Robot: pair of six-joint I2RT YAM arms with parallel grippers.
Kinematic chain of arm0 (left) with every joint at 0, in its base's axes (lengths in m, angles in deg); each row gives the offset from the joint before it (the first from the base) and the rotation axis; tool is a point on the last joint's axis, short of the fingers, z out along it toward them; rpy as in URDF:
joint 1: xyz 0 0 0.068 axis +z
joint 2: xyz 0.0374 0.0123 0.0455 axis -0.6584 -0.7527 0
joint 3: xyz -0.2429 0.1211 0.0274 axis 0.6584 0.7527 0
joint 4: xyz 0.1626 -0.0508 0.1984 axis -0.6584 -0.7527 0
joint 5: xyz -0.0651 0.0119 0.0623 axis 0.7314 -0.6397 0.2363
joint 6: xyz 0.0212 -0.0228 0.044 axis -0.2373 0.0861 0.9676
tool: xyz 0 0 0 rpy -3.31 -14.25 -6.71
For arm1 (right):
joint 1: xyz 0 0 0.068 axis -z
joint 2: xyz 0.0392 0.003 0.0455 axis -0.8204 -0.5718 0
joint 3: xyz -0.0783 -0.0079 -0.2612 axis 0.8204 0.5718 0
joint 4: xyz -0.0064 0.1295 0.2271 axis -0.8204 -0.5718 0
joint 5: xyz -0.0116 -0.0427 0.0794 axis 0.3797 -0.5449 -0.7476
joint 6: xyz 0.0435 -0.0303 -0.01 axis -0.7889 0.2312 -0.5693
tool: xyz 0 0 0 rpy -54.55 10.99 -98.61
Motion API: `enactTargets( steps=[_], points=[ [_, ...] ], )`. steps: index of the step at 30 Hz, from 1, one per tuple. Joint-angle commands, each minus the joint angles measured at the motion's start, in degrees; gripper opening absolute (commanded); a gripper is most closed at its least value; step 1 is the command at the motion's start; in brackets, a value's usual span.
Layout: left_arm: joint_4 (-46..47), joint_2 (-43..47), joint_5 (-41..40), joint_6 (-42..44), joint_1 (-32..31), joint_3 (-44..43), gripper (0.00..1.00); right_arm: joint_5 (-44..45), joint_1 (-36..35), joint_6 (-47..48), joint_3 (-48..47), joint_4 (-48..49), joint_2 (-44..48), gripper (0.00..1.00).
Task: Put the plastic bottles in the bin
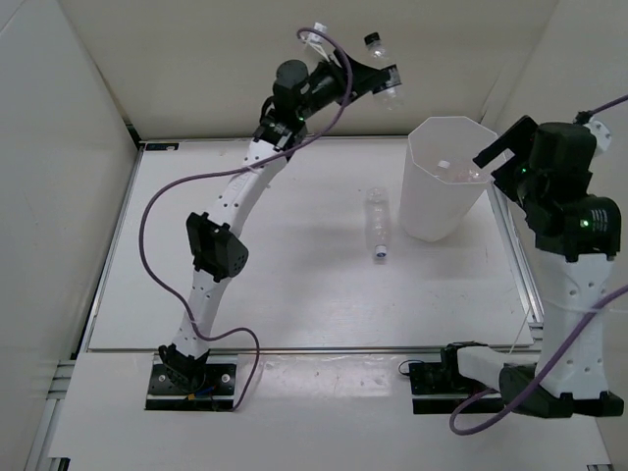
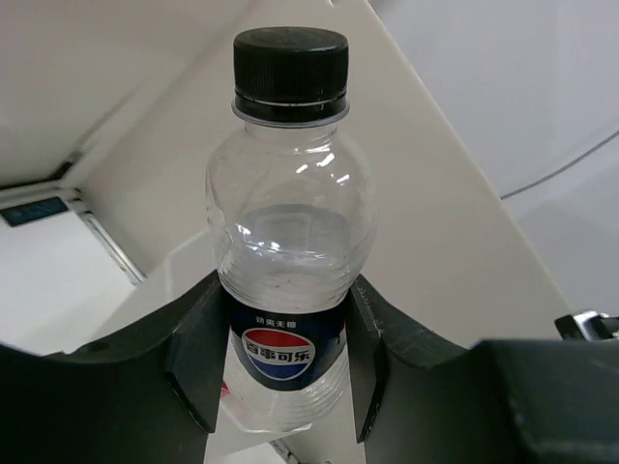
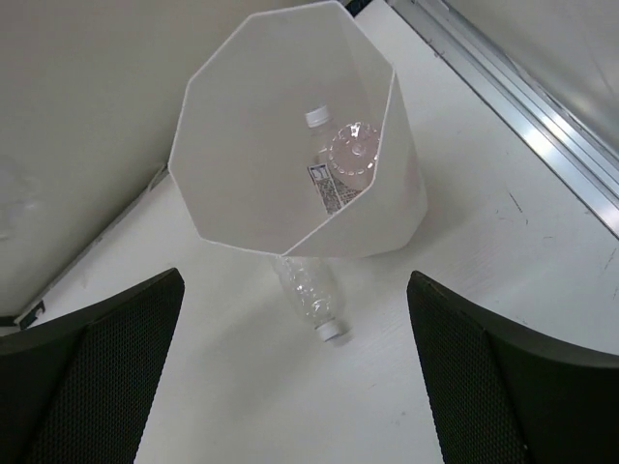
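Plastic bottles: clear, thin-walled and look empty, so probably very light. They should dent under a hard squeeze, and the smooth round sides may slip.
Grip point: across the labelled waist, where the body narrows. The cap is too small to be a good hold.
Loose bottle (image 1: 378, 225): lies on its side mid-desk, just left of the bin, white cap toward the near edge. It will likely roll if nudged, so close the fingers across the body, not along it.
Right end effector (image 3: 295, 285): fingers wide apart and holding nothing. It hangs above the right edge of the desk, facing the bin.
Bin (image 1: 432, 211): stands upright near the far right corner of the desk. It is tall and light, so it could tip if its rim is knocked.
Bin contents: one white-capped bottle (image 3: 317, 118), and beside it a second bottle with a pinkish round end (image 3: 353, 153).
Left end effector (image 2: 280, 362): clamped on the black-capped bottle (image 2: 288, 232) at its blue label. It is held up by the far edge, left of the bin, not yet over the rim.
Count, bottles: four in all, with one held, one on the desk and two in the bin.
Count, bins: one.
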Motion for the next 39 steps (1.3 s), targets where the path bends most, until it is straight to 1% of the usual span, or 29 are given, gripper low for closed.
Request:
enactTargets(
  steps=[1, 4, 5, 6, 10, 11, 13, 15, 16, 17, 18, 19, 21, 23, 24, 25, 26, 27, 28, 29, 30, 31, 32, 33, 35, 37, 39],
  points=[
    [7.13, -1.29, -3.17, -0.78, -4.3, 1.8, 0.38, 2.28, 0.46, -1.77, 0.92, -0.44, 6.08, 1.0],
    [7.66, -2.08, -3.18, -2.0, -7.03, 1.17, 0.38, 2.28, 0.46, -2.39, 2.86, -2.46, 10.12, 1.0],
    [7.66, -2.6, -4.74, -1.48, -7.74, 1.7, 0.38, 2.28, 0.46, -3.09, 2.86, -3.34, 11.52, 1.0],
    [8.96, -3.22, -4.76, -1.47, -8.36, 1.7, 0.38, 2.28, 0.46, -3.09, 2.86, -4.13, 12.23, 1.0],
    [9.5, -4.02, -6.16, -2.27, -11.52, 2.04, 0.39, 2.28, 0.46, -4.93, 2.86, -6.78, 14.69, 1.0],
    [9.5, -4.02, -6.16, -2.27, -12.05, 2.05, 0.42, 2.28, 0.46, -4.94, 2.86, -6.78, 15.31, 1.0],
    [9.5, -4.54, -6.77, -1.13, -12.93, 2.05, 0.43, 0.79, 0.46, -5.46, 2.86, -7.3, 15.32, 1.0],
    [8.98, -4.54, -6.78, -1.64, -13.64, 2.76, 0.47, 0.25, 0.46, -6.08, 2.33, -7.3, 15.32, 1.0],
    [7.41, -5.15, -6.08, -1.65, -14.25, 2.15, 0.65, -0.53, 0.46, -6.08, 2.33, -7.3, 15.32, 1.0],
    [7.39, -5.16, -6.08, -0.61, -14.25, 2.14, 0.91, -1.32, 0.46, -6.08, 2.33, -7.3, 15.32, 1.0],
    [6.7, -4.64, -5.29, 0.62, -14.25, 2.66, 1.0, -1.33, 0.46, -6.08, 2.33, -6.69, 14.71, 1.0],
    [6.08, -2.19, -5.29, 2.98, -14.25, 3.63, 1.0, -2.46, 0.46, -6.08, 2.33, -6.08, 14.7, 1.0],
    [5.47, 1.42, -5.81, 4.32, -12.24, 5.99, 1.0, -4.3, 0.46, -5.56, 3.03, -4.06, 14.17, 1.0],
    [3.1, 7.21, -3.45, 5.55, -7.15, 8.19, 1.0, -5.1, 0.46, -5.55, 4.09, -2.56, 13.56, 1.0],
    [1.09, 9.5, -0.22, 6.08, -4.87, 9.6, 1.0, -5.11, 0.46, -6.08, 4.61, -1.25, 13.56, 1.0],
    [-0.59, 12.13, 1.9, 7.04, -2.33, 15.79, 1.0, -5.98, 0.46, -6.08, 5.14, -0.54, 12.95, 1.0],
    [-1.56, 18.51, 2.88, 6.53, 2.57, 20.55, 1.0, -6.68, 0.46, -6.08, 5.15, -0.01, 12.94, 1.0],
    [-1.57, 27.8, 2.89, 6.52, 6.62, 36.78, 1.0, -6.69, 0.46, -6.08, 5.75, 1.04, 12.42, 1.0],
    [-1.57, 27.89, 2.89, 6.52, 8.14, 36.94, 1.0, -6.69, 0.46, -5.56, 5.76, 1.83, 12.42, 1.0],
    [-1.57, 30.15, 2.02, 7.57, 9.2, 45.91, 1.0, -6.69, 0.46, -5.56, 6.63, 2.36, 11.81, 1.0],
    [-1.57, 33.22, 2.01, 8.62, 10.17, 49.56, 1.0, -6.69, 0.46, -5.55, 7.68, 2.89, 11.8, 1.0],
    [-1.57, 33.86, 2.01, 10.2, 11.4, 52.56, 1.0, -7.3, 0.46, -5.55, 8.22, 2.89, 11.8, 1.0],
    [-1.57, 33.87, 4.1, 10.21, 11.41, 57.46, 1.0, -8.09, 0.46, -4.86, 8.22, 4.29, 11.28, 1.0],
    [-1.57, 33.87, 4.9, 10.22, 12.11, 59.16, 1.0, -8.09, 0.46, -4.85, 8.83, 4.3, 11.27, 1.0],
    [-1.57, 33.34, 5.87, 10.22, 11.5, 61.2, 1.0, -8.8, 0.46, -4.24, 9.36, 4.91, 10.57, 1.0],
    [-1.57, 30.89, 5.88, 11.79, 10.45, 61.2, 1.0, -8.8, 0.46, -4.24, 9.89, 5.52, 9.96, 1.0],
    [-1.57, 28.87, 5.26, 9.53, 9.65, 61.2, 1.0, -9.33, 0.46, -2.93, 9.89, 6.31, 9.43, 1.0]
  ],
)
